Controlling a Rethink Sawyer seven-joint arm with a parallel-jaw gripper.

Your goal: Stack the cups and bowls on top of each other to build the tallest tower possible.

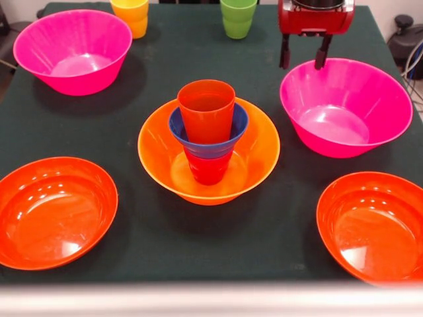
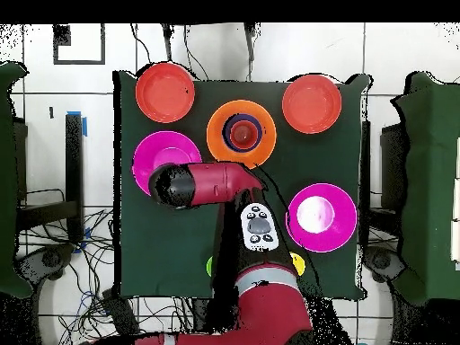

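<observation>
The tower stands mid-table: a large orange bowl (image 1: 157,148) holds a red cup (image 1: 209,170), with the small blue bowl (image 1: 232,137) on it and an orange cup (image 1: 206,109) on top. It also shows in the overhead view (image 2: 218,135). My gripper (image 1: 305,54) hangs open and empty over the far rim of the right pink bowl (image 1: 344,105). In the overhead view the arm's end hides the gripper and part of that bowl (image 2: 154,148). The yellow cup (image 1: 130,16) and the green cup (image 1: 238,17) stand at the far edge.
A second pink bowl (image 1: 73,49) sits far left; it also shows in the overhead view (image 2: 321,216). Two shallow red-orange bowls sit near left (image 1: 54,211) and near right (image 1: 373,224), close to the table's front edge.
</observation>
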